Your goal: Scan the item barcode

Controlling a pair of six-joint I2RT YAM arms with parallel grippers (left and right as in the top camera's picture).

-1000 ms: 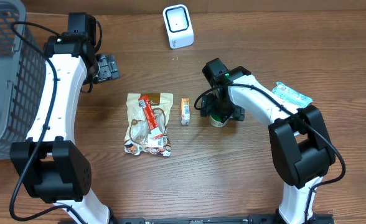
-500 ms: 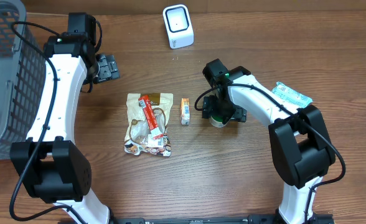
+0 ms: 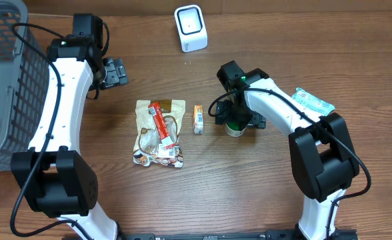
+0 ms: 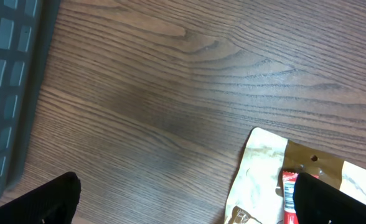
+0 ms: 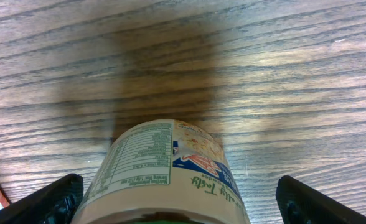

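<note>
The wooden counter [image 3: 249, 200] carries a grey basket [image 3: 3, 80] far left of the white scanner [image 3: 191, 28]. The left pincer [image 3: 115, 72], left of the scanner and nearer the robot, gapes wide and empty. Right of the scanner and nearer the robot, the right pincer [image 3: 237, 121] is spread wide around the cup [image 5: 164, 180], not clamping it.

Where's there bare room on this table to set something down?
Bare wood lies between the scanner and the snack pouch, and across the strip in front of the pouch. The middle row is crowded: pouch, small orange packet and cup, with the right tool around the cup.
</note>
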